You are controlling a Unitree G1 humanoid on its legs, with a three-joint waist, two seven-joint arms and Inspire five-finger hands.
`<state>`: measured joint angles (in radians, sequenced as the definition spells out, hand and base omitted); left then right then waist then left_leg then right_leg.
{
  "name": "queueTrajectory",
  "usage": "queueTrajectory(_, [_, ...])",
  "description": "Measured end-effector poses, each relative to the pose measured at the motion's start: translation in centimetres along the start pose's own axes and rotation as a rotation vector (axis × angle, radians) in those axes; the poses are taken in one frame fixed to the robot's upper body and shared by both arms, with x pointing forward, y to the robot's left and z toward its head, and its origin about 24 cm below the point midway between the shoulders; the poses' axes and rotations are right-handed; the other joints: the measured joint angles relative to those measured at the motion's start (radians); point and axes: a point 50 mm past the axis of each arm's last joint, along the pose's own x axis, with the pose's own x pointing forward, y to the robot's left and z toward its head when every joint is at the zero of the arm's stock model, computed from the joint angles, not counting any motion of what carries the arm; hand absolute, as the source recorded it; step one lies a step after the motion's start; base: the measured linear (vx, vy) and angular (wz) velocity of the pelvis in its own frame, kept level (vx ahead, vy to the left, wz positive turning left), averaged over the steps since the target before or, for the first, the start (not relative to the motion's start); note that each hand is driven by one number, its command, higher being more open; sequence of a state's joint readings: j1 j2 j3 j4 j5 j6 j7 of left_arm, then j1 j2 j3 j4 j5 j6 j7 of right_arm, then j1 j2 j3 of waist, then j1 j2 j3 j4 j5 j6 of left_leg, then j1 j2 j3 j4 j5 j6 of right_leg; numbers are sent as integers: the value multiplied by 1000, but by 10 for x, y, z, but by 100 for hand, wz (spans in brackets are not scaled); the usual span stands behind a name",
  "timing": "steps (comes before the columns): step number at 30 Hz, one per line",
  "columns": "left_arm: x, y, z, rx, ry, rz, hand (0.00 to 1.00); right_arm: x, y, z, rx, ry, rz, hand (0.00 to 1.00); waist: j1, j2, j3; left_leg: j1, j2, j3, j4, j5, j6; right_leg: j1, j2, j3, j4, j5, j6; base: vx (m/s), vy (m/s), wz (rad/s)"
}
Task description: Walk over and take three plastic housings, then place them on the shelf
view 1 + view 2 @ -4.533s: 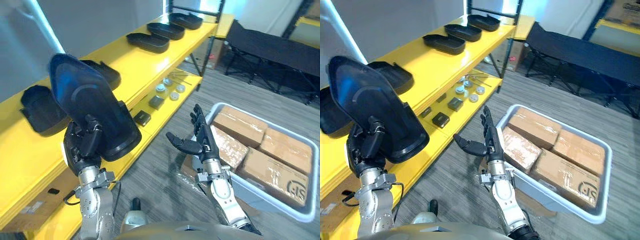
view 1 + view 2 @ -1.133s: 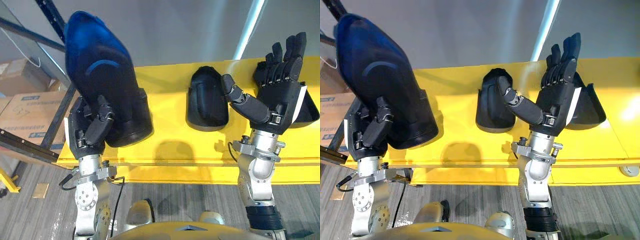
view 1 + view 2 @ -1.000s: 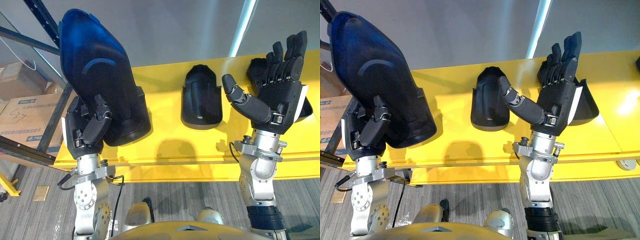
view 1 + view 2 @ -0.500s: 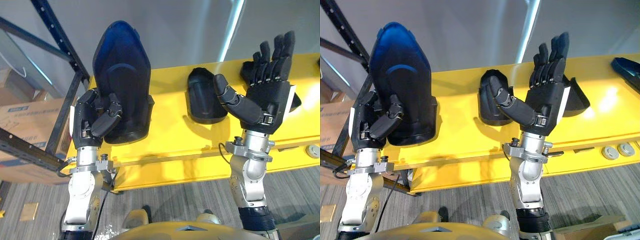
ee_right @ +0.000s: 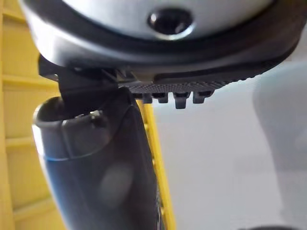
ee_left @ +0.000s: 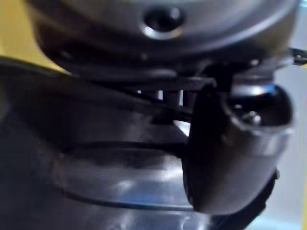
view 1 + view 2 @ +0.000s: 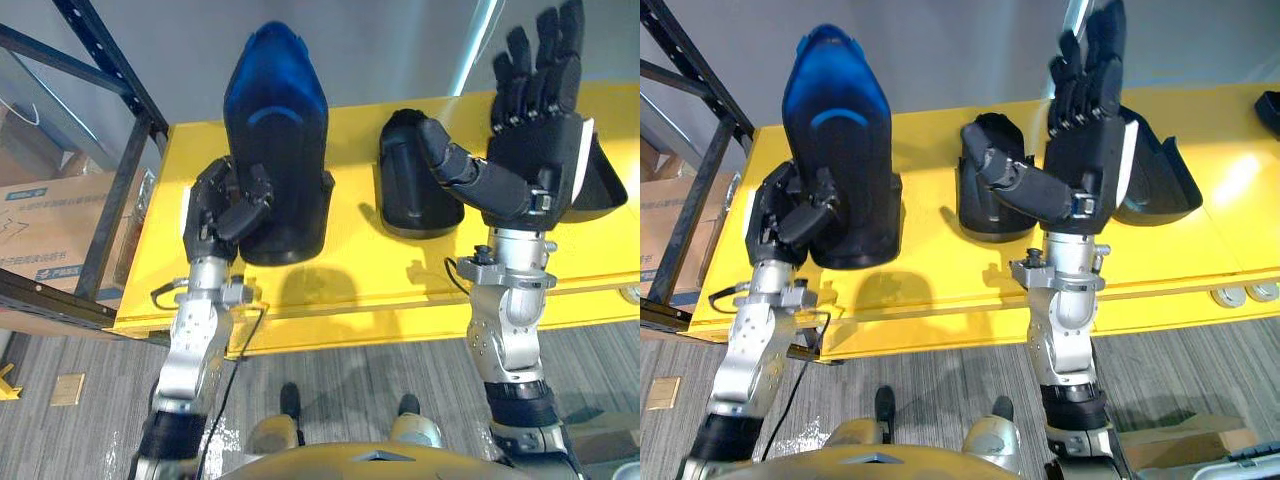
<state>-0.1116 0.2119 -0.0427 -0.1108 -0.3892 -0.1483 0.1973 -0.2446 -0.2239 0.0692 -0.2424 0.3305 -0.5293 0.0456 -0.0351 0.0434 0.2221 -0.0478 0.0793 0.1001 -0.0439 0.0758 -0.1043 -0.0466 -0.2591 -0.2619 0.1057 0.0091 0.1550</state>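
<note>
The left hand (image 7: 225,205) is shown in the left eye view curled round a blue-black housing (image 7: 275,140), held upright over the yellow shelf (image 7: 340,290). Contact with the shelf cannot be confirmed. A 2nd housing (image 7: 408,200) and a 3rd housing (image 7: 603,185) lie on the shelf further right. The right hand (image 7: 535,150) is raised before them, fingers straight, nothing held.

In the left wrist view, the left thumb (image 6: 230,153) is set against the housing's dark surface.

In the right wrist view, the right thumb (image 5: 96,167) stands free beside the shelf.
</note>
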Motion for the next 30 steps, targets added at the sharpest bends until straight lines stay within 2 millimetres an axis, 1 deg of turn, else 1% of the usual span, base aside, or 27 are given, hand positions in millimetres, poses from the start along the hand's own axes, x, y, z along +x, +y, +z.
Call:
queueTrajectory(1, [9,0,3,-4,-18,26,0,8,5,1,-4,-15,64,100,0,3,17,-13,1,1,-5,13,2,-23,1,4,13,1,1,-106,-12,1])
queueTrajectory(2, [15,1,5,-5,-30,41,0,12,7,2,-11,-19,93,100,0,4,27,-15,2,1,-13,24,5,-36,1,9,21,0,1,-86,-17,-2])
queueTrajectory(3, [24,2,9,-9,-47,67,0,19,11,2,-13,-16,139,100,3,8,47,-15,2,3,-24,38,8,-49,1,14,35,0,0,-68,-13,-2])
queueTrajectory(6, [37,7,10,-27,-50,111,0,27,18,1,-2,-12,172,100,3,12,62,-15,1,5,-38,53,9,-64,0,18,46,0,-1,-26,-4,-3])
queueTrajectory(8, [47,16,8,-21,-33,167,0,33,20,2,-1,-25,193,100,1,12,79,-16,1,10,-38,56,10,-73,-1,24,53,-1,-1,-19,-1,-7])
queueTrajectory(13, [54,29,-4,30,53,223,0,36,20,2,-2,-26,198,100,-11,13,89,-16,1,19,-38,57,10,-82,-1,34,54,-1,-1,-4,0,-6])
queueTrajectory(15, [58,31,-1,52,56,219,0,36,20,-1,-2,-9,201,100,-12,13,89,-14,1,27,-38,57,10,-86,0,43,57,-1,-1,-3,2,-10])
queueTrajectory(16, [60,34,-2,68,69,216,100,36,21,-1,-2,-3,209,100,-17,13,89,-12,1,30,-38,57,10,-89,0,47,59,-1,-1,-16,2,-8])
queueTrajectory(20, [64,41,-1,117,102,192,100,36,20,-2,0,5,218,100,-26,15,90,-6,1,33,-38,60,10,-90,0,52,66,-1,-1,-27,-2,-5])
queueTrajectory(23, [68,41,0,187,116,163,100,36,19,-2,-7,8,230,100,-26,14,91,-4,1,37,-39,62,11,-89,0,56,66,0,0,-42,-2,-5])
queueTrajectory(28, [68,47,1,263,127,148,100,36,19,-3,-1,16,238,100,-31,14,91,4,1,45,-39,63,11,-89,0,65,65,2,4,-22,0,-6])
queueTrajectory(30, [68,48,0,268,139,149,100,35,19,-4,1,29,236,100,-34,14,91,6,1,45,-39,63,11,-86,0,65,64,3,5,0,0,0])
